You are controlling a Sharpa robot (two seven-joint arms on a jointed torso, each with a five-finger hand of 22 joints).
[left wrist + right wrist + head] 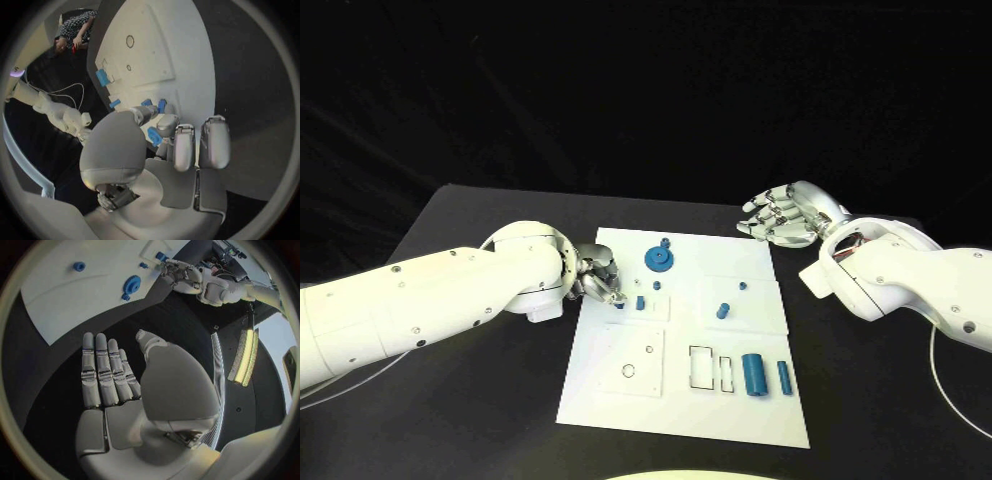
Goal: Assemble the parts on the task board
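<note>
Two robot hands work over a black desk (473,420). The left robot hand (599,277) sits at the left edge of the white task board (661,415), fingers curled; in the left wrist view its fingertips (164,125) pinch a small blue part (154,136). Just right of that robot hand, on the board, lie two more small blue pieces (639,301), so the work appears to lie a short way to its right. The right robot hand (785,214) hovers off the board's far right corner, fingers spread and holding nothing, well apart from the parts. A blue gear (658,259) stands toward the board's far end; two blue cylinders (756,374) lie at the near right, long axes running near to far. The left arm is clearly nearer the small pieces. No writing or labels can be read.
</note>
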